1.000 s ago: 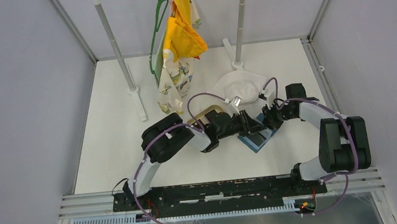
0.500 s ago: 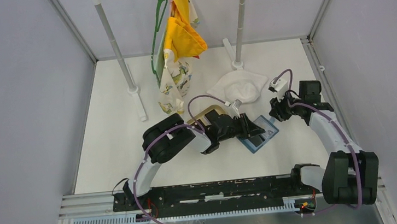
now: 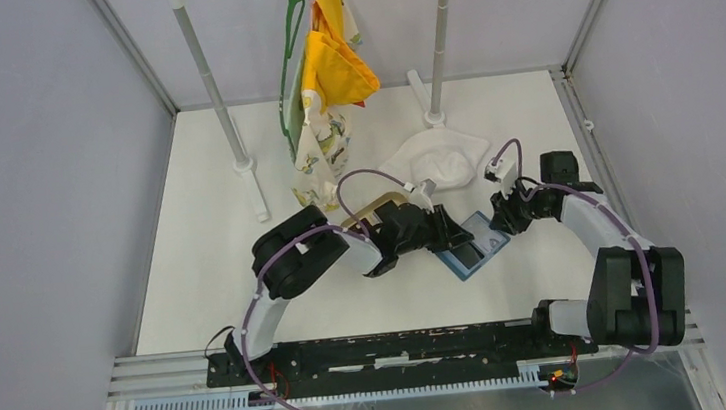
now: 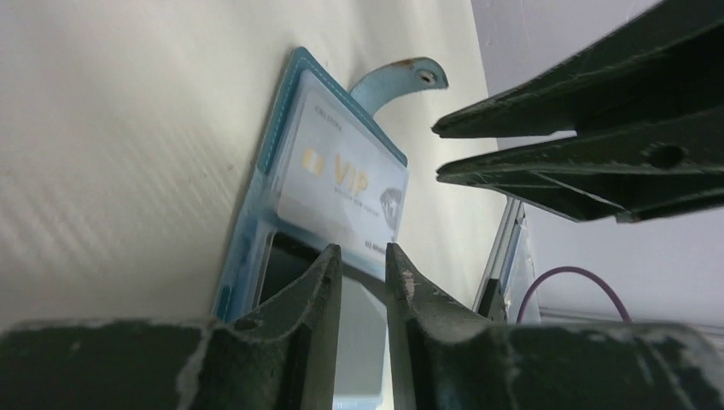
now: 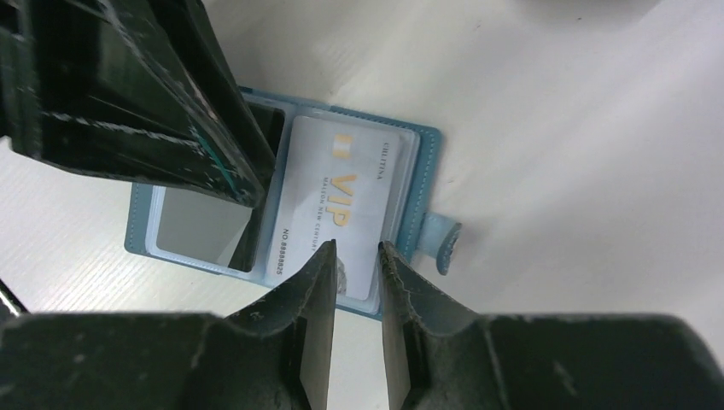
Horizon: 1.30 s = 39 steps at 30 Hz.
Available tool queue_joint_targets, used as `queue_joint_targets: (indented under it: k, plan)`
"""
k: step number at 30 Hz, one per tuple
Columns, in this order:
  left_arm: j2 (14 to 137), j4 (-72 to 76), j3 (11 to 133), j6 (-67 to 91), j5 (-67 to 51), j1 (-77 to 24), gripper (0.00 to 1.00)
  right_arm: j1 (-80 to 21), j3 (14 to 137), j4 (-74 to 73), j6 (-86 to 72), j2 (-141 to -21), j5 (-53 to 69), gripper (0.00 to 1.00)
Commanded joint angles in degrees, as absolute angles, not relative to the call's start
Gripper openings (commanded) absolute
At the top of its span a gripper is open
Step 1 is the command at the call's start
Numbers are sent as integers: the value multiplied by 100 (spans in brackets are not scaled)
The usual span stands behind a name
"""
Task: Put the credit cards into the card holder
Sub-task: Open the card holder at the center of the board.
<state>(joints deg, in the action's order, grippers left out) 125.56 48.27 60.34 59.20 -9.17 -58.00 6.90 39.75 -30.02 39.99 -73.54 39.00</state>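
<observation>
The blue card holder lies open on the table, its snap strap sticking out at the right. A pale card with gold "VIP" lettering sits under the clear sleeve of the right half. A dark card shows in the left pocket, mostly hidden. My left gripper hovers low over the left half, jaws slightly open with nothing between them. My right gripper is at the holder's right edge over the VIP card, also narrowly open and empty.
A tan tray lies behind my left arm. A white cloth is heaped at the back right. Two rack poles stand at the back, with yellow and patterned garments hanging between them.
My right gripper pulled away from the holder to the back right, then came back to its right edge. The holder shifted slightly. My left arm barely moved.
</observation>
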Motion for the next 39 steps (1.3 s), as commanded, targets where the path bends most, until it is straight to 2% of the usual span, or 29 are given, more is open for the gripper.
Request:
queue_joint_targets:
  k: [1, 9, 14, 18, 22, 24, 27, 31, 35, 39]
  plan:
    - [11582, 4904, 5639, 5197, -663, -5806, 32, 570, 4154, -3158, 4198, -7363, 4148, 30]
    - [10052, 4628, 4493, 4570, -52, -6003, 34, -47, 4107, -3193, 4402, -7533, 4351, 33]
    - [8909, 3616, 4187, 3760, 1050, -6398, 38, -441, 4157, -3264, 4579, -7561, 4344, 35]
    - [8163, 2830, 4132, 3291, 1762, -6622, 53, -512, 4069, -3174, 4660, -7318, 4355, 41]
    - [7875, 2622, 3914, 3568, 1950, -6617, 90, -542, 3974, -3006, 4599, -7173, 4244, 46]
    - [8008, 2629, 3945, 3782, 1625, -6618, 95, -547, 3981, -2965, 4528, -7210, 4117, 46]
    - [8431, 2879, 4006, 4261, 1071, -6609, 90, -562, 3998, -2882, 4372, -7298, 3724, 45]
    - [9008, 3133, 4194, 4753, 773, -6618, 72, -558, 3961, -2575, 4004, -7310, 2950, 42]
    - [9637, 3103, 4560, 5237, 528, -6606, 53, -538, 3848, -2186, 3666, -7227, 2035, 33]
    - [10188, 3165, 4728, 5675, 422, -6610, 44, -513, 3793, -2034, 3595, -7240, 1576, 26]
